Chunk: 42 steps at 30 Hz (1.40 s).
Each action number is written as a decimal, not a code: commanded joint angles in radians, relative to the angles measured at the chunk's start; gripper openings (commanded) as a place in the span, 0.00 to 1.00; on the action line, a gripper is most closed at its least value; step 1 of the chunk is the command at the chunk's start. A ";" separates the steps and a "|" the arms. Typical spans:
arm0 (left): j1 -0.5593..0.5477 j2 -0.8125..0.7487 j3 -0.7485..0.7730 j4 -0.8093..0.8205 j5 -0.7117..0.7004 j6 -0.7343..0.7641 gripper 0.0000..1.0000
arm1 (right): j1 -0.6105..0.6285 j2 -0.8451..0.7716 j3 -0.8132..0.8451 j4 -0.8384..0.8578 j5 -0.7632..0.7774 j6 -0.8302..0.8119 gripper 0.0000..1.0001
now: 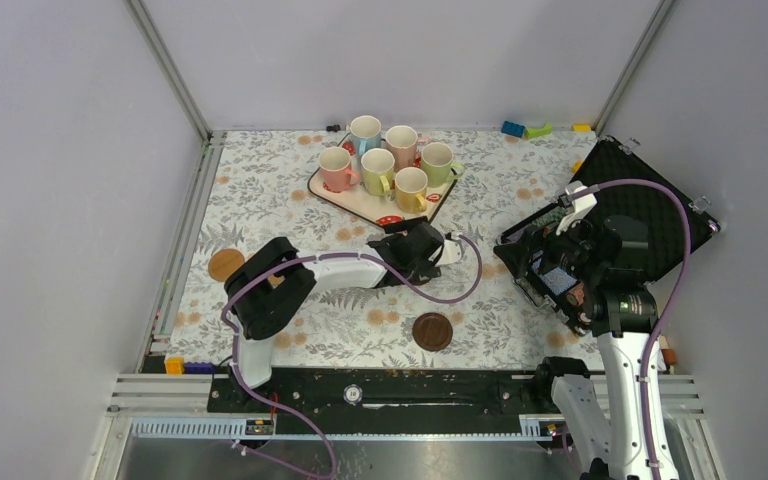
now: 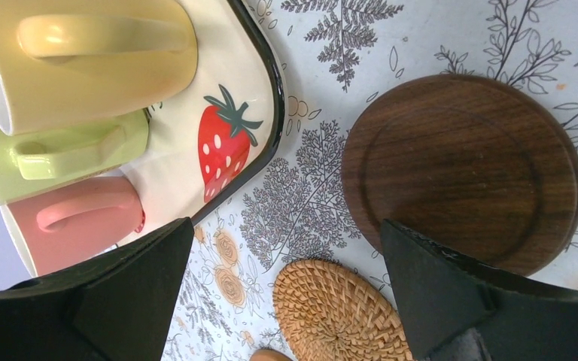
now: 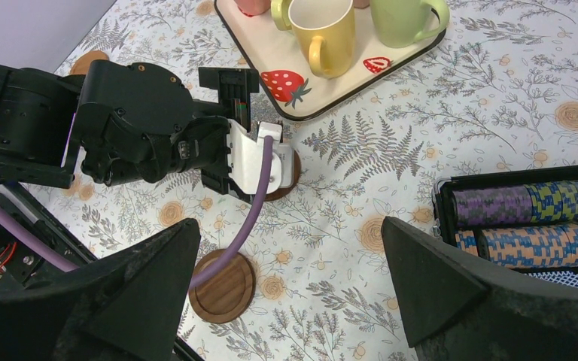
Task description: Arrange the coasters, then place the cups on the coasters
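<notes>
Brown coaster (image 2: 463, 173) lies just beyond the wide-spread left gripper (image 2: 286, 227).

A strawberry-print tray (image 1: 348, 199) sits on a leaf-patterned tablecloth (image 1: 270, 190). At right, an open black case (image 1: 650, 195) — striped poker chips (image 3: 527, 207) inside. Toy bricks (image 1: 513, 128) lie along the far edge.

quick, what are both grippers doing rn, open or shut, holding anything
left gripper: open, holding nothing
right gripper: open, holding nothing
</notes>
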 commanded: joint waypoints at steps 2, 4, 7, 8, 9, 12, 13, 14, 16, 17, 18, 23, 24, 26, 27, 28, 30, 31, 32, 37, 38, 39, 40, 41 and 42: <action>0.009 0.011 -0.023 -0.030 -0.005 -0.027 0.98 | -0.005 -0.004 0.003 0.042 -0.032 0.006 0.98; 0.009 0.012 -0.021 -0.032 -0.004 -0.021 0.98 | -0.005 -0.006 0.002 0.041 -0.032 0.007 0.98; 0.010 0.008 -0.023 -0.031 -0.004 -0.020 0.98 | -0.006 -0.006 0.002 0.041 -0.032 0.007 0.98; 0.011 0.008 -0.024 -0.030 -0.005 -0.020 0.98 | -0.006 -0.006 0.002 0.041 -0.031 0.007 0.98; 0.011 0.006 -0.026 -0.030 -0.008 -0.020 0.98 | -0.006 -0.006 0.002 0.042 -0.031 0.008 0.98; 0.014 0.001 -0.030 -0.028 -0.008 -0.018 0.98 | -0.006 -0.008 0.002 0.041 -0.033 0.008 0.98; 0.016 0.000 -0.032 -0.028 -0.007 -0.019 0.98 | -0.007 -0.007 0.003 0.041 -0.033 0.008 0.98; 0.018 -0.002 -0.031 -0.029 -0.006 -0.018 0.98 | -0.008 -0.007 0.003 0.041 -0.032 0.008 0.98; 0.019 -0.005 -0.035 -0.029 -0.004 -0.020 0.98 | -0.008 -0.007 0.003 0.042 -0.034 0.009 0.98; 0.020 -0.008 -0.036 -0.030 -0.005 -0.019 0.98 | -0.008 -0.008 0.003 0.042 -0.034 0.008 0.98; 0.020 -0.008 -0.037 -0.032 -0.006 -0.018 0.98 | -0.008 -0.008 0.003 0.041 -0.033 0.008 0.99; 0.023 -0.017 -0.044 -0.032 -0.007 -0.016 0.98 | -0.009 -0.009 0.002 0.041 -0.035 0.008 0.98; 0.023 -0.017 -0.045 -0.032 -0.007 -0.016 0.98 | -0.009 -0.009 0.003 0.040 -0.035 0.009 0.98; 0.025 -0.019 -0.046 -0.030 -0.007 -0.016 0.98 | -0.009 -0.009 0.002 0.041 -0.035 0.009 0.98; 0.026 -0.020 -0.046 -0.031 -0.009 -0.017 0.98 | -0.009 -0.009 0.002 0.044 -0.036 0.009 0.98; 0.026 -0.018 -0.045 -0.030 -0.011 -0.017 0.98 | -0.011 -0.010 0.002 0.047 -0.036 0.011 0.98; 0.026 -0.020 -0.045 -0.030 -0.011 -0.017 0.98 | -0.011 -0.011 -0.001 0.047 -0.037 0.012 0.98; 0.025 -0.021 -0.045 -0.030 -0.012 -0.017 0.98 | -0.012 -0.011 0.000 0.047 -0.037 0.013 0.98; 0.026 -0.022 -0.044 -0.031 -0.011 -0.018 0.98 | -0.012 -0.011 0.000 0.047 -0.038 0.013 0.98; 0.028 -0.029 -0.044 -0.037 -0.002 -0.024 0.98 | -0.014 -0.012 0.000 0.048 -0.038 0.013 0.98; 0.027 -0.033 -0.050 -0.034 -0.003 -0.023 0.98 | -0.014 -0.012 -0.001 0.047 -0.038 0.013 0.98; 0.029 -0.040 -0.054 -0.029 -0.005 -0.021 0.98 | -0.014 -0.012 -0.001 0.047 -0.039 0.013 0.98; 0.028 -0.042 -0.058 -0.027 -0.005 -0.018 0.98 | -0.014 -0.012 -0.001 0.047 -0.039 0.014 0.98; 0.030 -0.043 -0.060 -0.026 -0.003 -0.018 0.98 | -0.014 -0.011 -0.001 0.047 -0.040 0.013 0.98; 0.030 -0.045 -0.062 -0.027 -0.003 -0.019 0.98 | -0.014 -0.011 -0.001 0.047 -0.040 0.013 0.98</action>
